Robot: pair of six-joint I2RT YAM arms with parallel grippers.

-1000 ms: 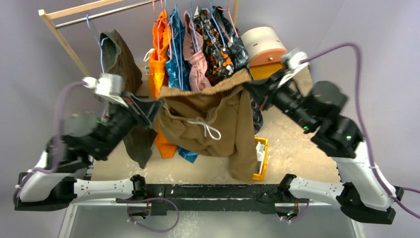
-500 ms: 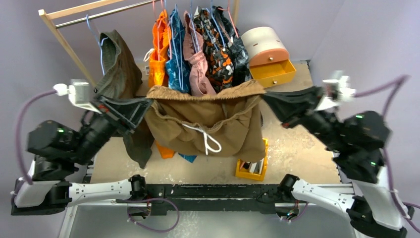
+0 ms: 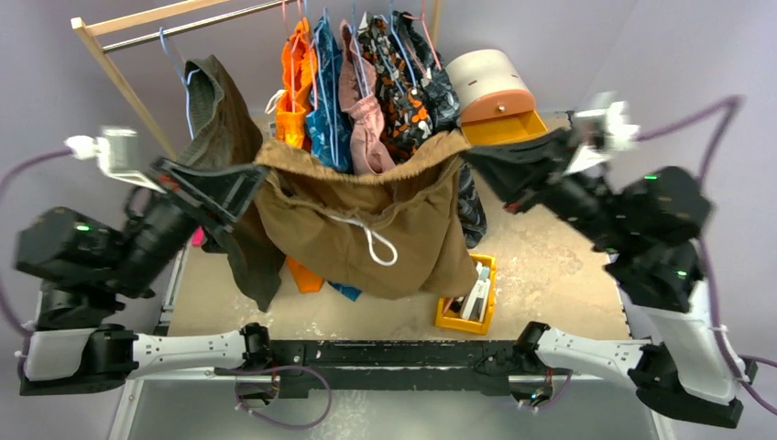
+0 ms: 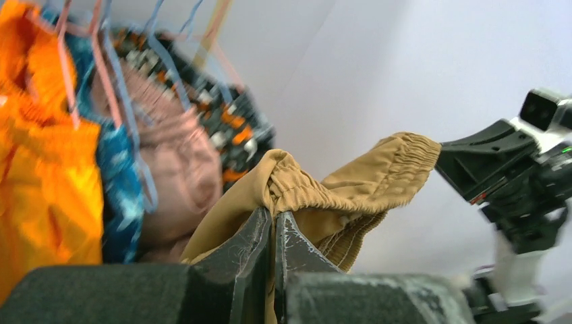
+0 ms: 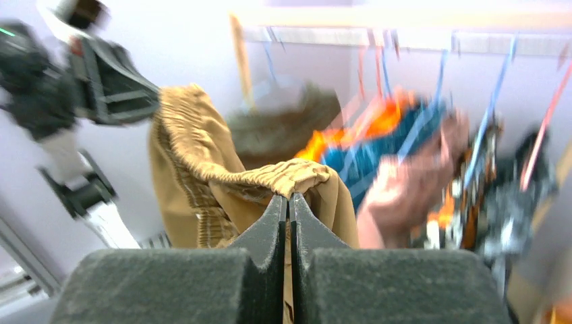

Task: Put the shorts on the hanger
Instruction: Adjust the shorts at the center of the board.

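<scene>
Well in front of the clothes rail (image 3: 192,25), on the side of the arm bases, a yellow bin (image 3: 458,316) is seen on the table under the hem of the shorts (image 3: 366,220). Closer to the rail, the shorts are held up in the air between both arms, waistband uppermost, with the white drawstring (image 3: 376,246) hanging down the front.

The left gripper (image 3: 249,188) is pressed together on the left end of the waistband, and the right gripper (image 3: 472,163) is pinched on the right end. In each wrist view the gathered elastic is seen caught between closed fingers. The waistband sags a little between the two grips and lies just in front of the garments hung on the rail.

On the rail itself, a light-blue hanger (image 3: 170,50) is seen toward the left end, with a dark olive garment (image 3: 220,119) on it. It is not free.

The step in hand is judged to be the lifting and shaking out of the spread shorts in the air; they are not yet on any hanger. For the next move, the shorts would need to be lowered toward the table in front of the rail, and snagging on the neighbouring garments would have to be avoided.
</scene>
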